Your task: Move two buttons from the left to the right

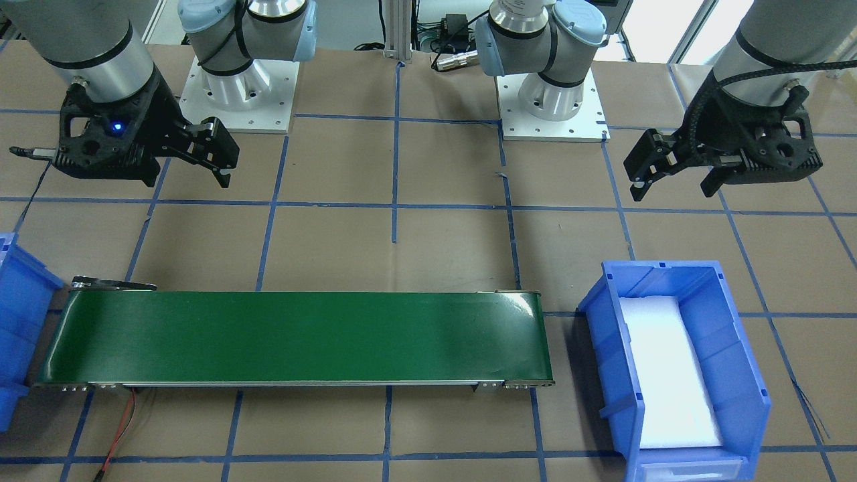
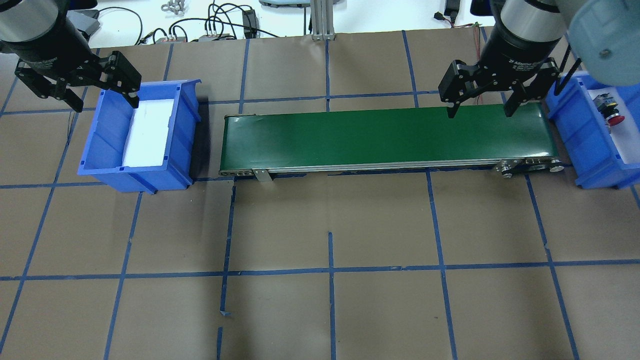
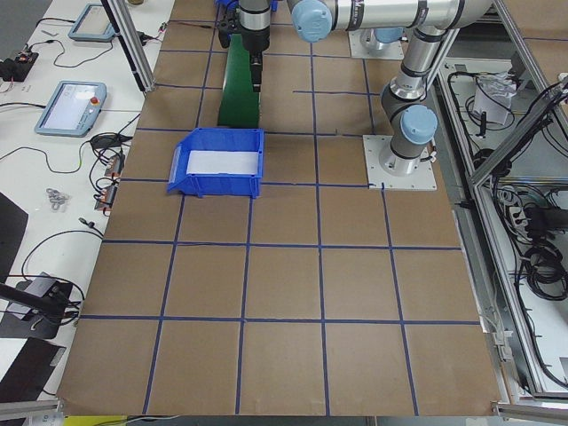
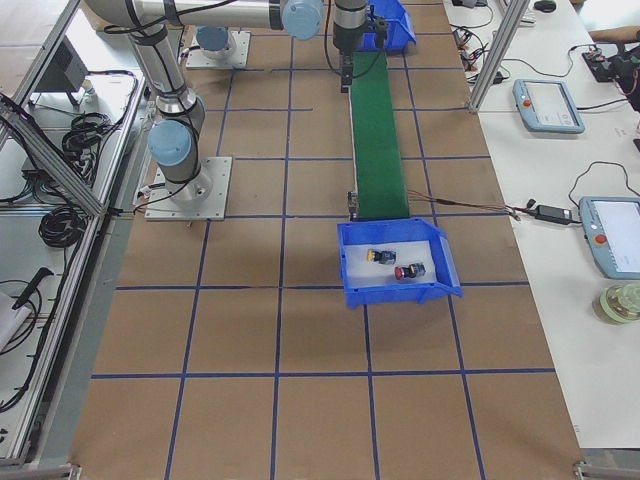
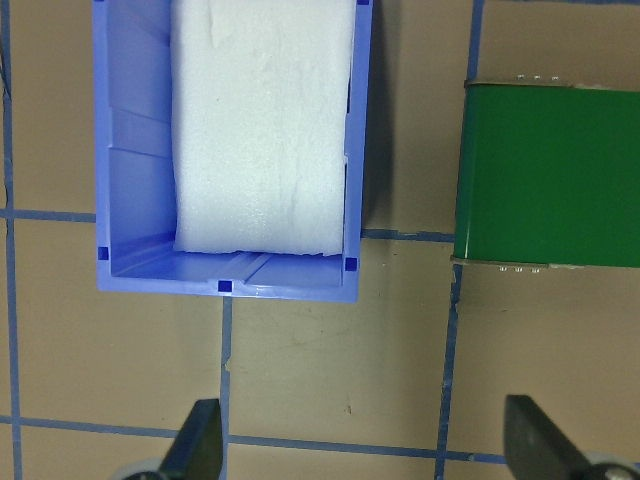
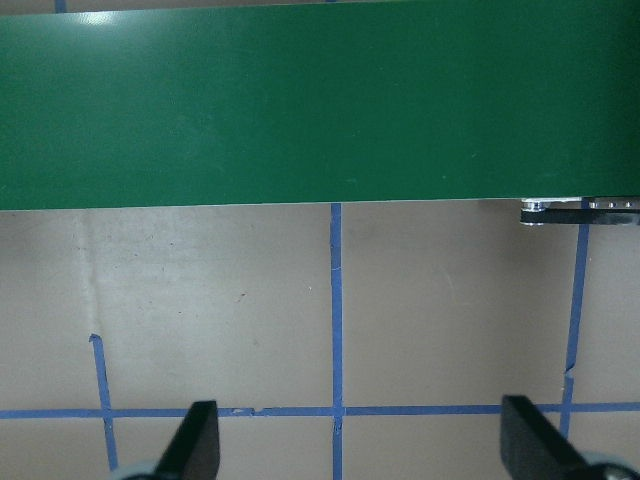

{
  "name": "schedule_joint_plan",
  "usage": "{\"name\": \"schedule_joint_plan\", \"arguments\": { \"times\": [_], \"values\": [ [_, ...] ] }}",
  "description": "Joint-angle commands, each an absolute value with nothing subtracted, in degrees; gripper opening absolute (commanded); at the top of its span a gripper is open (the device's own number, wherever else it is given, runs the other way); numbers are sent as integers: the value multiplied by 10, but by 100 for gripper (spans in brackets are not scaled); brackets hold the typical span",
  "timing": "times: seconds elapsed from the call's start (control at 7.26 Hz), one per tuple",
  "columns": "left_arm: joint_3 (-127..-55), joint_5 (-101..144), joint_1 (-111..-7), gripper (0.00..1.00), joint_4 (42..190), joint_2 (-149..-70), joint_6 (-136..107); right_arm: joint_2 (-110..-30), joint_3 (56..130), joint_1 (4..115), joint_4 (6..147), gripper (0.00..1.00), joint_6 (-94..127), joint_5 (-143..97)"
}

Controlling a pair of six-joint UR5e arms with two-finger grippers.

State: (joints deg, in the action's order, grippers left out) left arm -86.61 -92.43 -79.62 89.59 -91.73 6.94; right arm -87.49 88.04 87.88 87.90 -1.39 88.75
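Note:
The two buttons lie on white foam in the blue right bin point(image 2: 575, 125). In the exterior right view the yellow-capped button point(image 4: 377, 255) is beside the red-capped button point(image 4: 409, 271). The overhead view shows the red one point(image 2: 614, 119) and the other's dark body point(image 2: 602, 100). My right gripper point(image 2: 480, 113) is open and empty, high above the right end of the green conveyor belt point(image 2: 385, 135). My left gripper point(image 2: 107, 102) is open and empty, high up by the blue left bin point(image 2: 185, 130). That bin holds only a white foam pad point(image 5: 265, 130).
The belt point(image 1: 294, 335) runs between the two bins and has nothing on it. Brown paper with blue tape lines covers the table. The arm bases point(image 1: 552, 100) stand on white plates at the robot side. Cables and tablets lie beyond the table's far edge.

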Motion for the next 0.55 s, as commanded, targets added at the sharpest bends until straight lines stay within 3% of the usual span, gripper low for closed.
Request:
{"name": "schedule_joint_plan", "arguments": {
  "times": [0.0, 0.41],
  "values": [
    [-867, -924, -795, 100, 896, -917, 69, -861, 863, 878, 860, 100, -13, 889],
    [-870, -924, -795, 100, 896, -915, 69, -862, 864, 877, 861, 100, -14, 888]
  ]
}}
